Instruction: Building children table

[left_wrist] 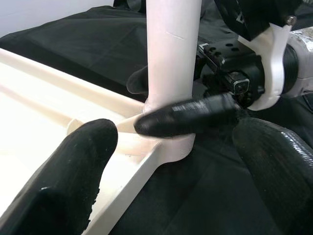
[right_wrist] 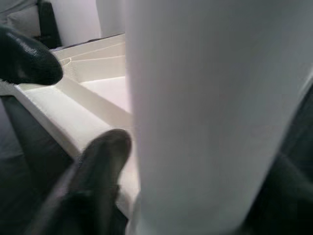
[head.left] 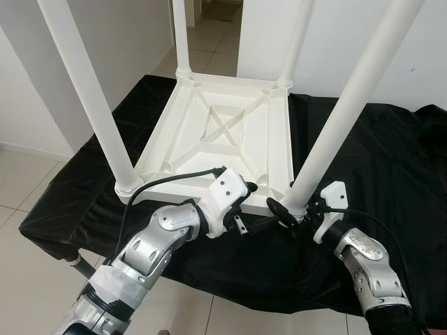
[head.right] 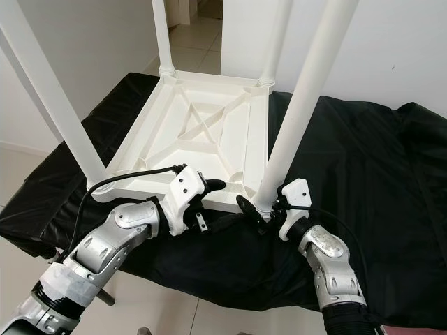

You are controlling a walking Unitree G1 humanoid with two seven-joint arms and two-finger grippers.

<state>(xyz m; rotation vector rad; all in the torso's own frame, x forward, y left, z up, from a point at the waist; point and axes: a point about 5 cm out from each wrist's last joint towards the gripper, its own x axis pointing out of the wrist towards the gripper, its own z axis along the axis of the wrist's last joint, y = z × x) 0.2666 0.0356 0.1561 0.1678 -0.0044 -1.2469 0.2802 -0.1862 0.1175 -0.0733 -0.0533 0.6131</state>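
Left eye view: our right end effector [head.left: 288,218] is open around the near-right leg [head.left: 328,136] at its socket in the upturned children's table [head.left: 230,132] on the black-draped counter [head.left: 391,167] — seating that last leg. Left end effector [head.left: 250,194] gapes beside it, empty. Next: press down firmly.

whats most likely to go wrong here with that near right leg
1. The right gripper is open around the near right leg only at its base, so the tall leg could lean or bind in its socket.
2. The upturned tabletop rests on a loose black cloth; a push might slide it.
3. The left gripper is open beside that same corner, close to the right fingers; they could knock together.
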